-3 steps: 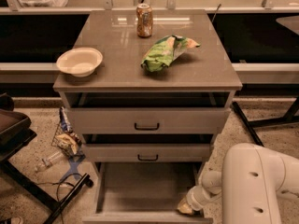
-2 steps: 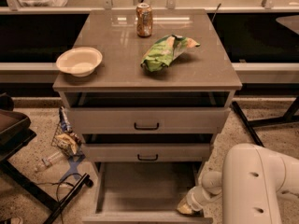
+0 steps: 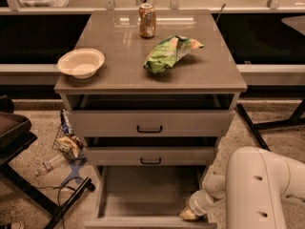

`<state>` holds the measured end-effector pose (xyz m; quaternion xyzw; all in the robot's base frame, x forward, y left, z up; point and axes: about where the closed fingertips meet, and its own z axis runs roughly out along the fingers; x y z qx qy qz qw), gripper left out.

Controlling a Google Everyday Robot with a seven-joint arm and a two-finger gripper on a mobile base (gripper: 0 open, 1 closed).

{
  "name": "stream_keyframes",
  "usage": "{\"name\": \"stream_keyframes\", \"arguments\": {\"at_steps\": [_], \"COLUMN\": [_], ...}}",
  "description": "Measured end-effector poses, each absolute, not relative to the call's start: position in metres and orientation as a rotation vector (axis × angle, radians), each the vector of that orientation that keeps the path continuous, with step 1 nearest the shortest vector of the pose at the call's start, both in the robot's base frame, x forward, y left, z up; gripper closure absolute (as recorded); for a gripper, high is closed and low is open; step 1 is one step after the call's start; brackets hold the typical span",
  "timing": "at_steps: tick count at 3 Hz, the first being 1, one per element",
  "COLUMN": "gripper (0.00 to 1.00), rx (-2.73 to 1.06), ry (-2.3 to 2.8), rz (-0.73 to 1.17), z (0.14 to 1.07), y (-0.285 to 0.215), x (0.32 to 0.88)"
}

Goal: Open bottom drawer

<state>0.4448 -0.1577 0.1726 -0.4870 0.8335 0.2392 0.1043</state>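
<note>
Bench note, nearest first; all places given against the bottom drawer.

- White arm (image 3: 259, 190): fills the near right corner, just right of the bottom drawer (image 3: 147, 187), and reaches left and down toward it.
- Gripper (image 3: 189, 214): at the drawer's front right corner, low over the grey interior and right against the inner side of the front panel. Only its pale yellowish tip shows, but it is released, not clenched; you cannot tell whether it is actually touching the panel.
- Bottom drawer: stands pulled well out toward you, with its plain grey interior exposed. The front panel lies along the lower frame edge and its handle is out of sight. Nearly all of the drawer lies left of and beyond the gripper.
- Middle drawer (image 3: 150, 155): directly above and behind the bottom drawer, front slightly forward, black bar handle at centre.
- Top drawer (image 3: 150, 123): one level higher, the taller front, also a little forward, with a dark gap over it.
- Floor litter (image 3: 66, 144): left of the bottom drawer, beside a dark chair (image 3: 14, 132).
- Desk (image 3: 119, 75): the top surface above all three drawers.
  - White bowl (image 3: 81, 62): on the left near edge.
  - Green chip bag (image 3: 169, 53): right of centre.
  - Can (image 3: 147, 20): upright at the far edge.
</note>
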Motion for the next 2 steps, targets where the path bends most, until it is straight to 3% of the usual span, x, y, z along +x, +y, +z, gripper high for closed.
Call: {"name": "stream_keyframes", "arguments": {"at_steps": [1, 2], "gripper": [0.00, 0.00], "rx": [-1.437, -1.437], "ry": [2.458, 2.458], "rz": [0.710, 0.710], "z": [0.1716, 0.1715], "y": [-0.1564, -0.1564], "x": [0.4433, 0.4433]}}
